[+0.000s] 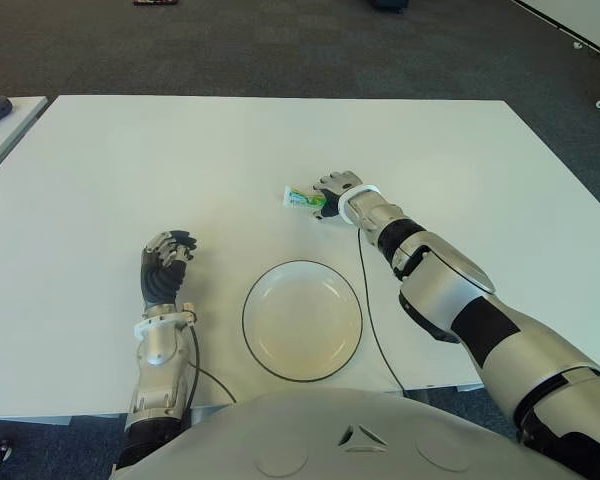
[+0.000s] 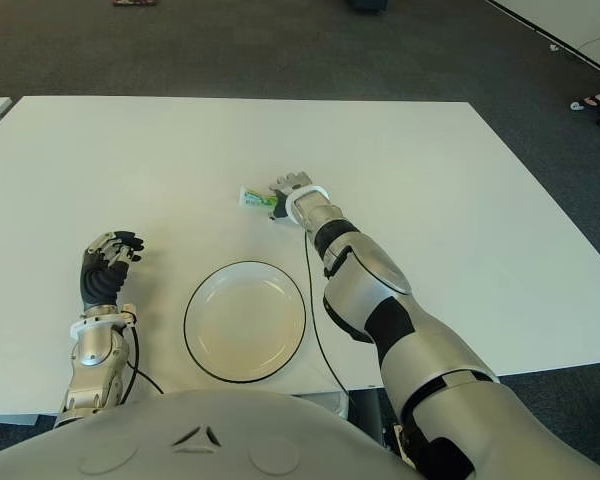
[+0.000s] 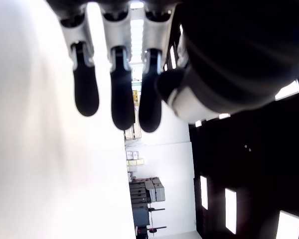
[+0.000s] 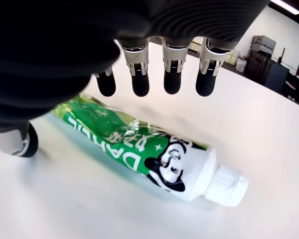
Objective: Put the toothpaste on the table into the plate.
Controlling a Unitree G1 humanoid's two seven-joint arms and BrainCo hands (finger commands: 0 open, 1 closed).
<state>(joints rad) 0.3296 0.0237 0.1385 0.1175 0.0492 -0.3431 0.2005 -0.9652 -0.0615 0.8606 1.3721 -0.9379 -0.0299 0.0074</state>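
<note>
My right hand (image 1: 337, 190) hovers over the toothpaste tube (image 4: 139, 149), fingers (image 4: 172, 82) spread wide for grasping; it lies beyond the plate (image 1: 302, 319). My left hand (image 1: 165, 262) shows left of the plate, fingers relaxed

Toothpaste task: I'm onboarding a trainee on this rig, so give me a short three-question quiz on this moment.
1. True or false: the toothpaste tube lies inside the plate.
2. Which hand is over the tube? A) left hand B) right hand
3. Fill in: the tube lies flat on the white ____.

Key: 1 false, it lies beyond the plate; 2 B, fingers open above it, not gripping; 3 table.
</note>
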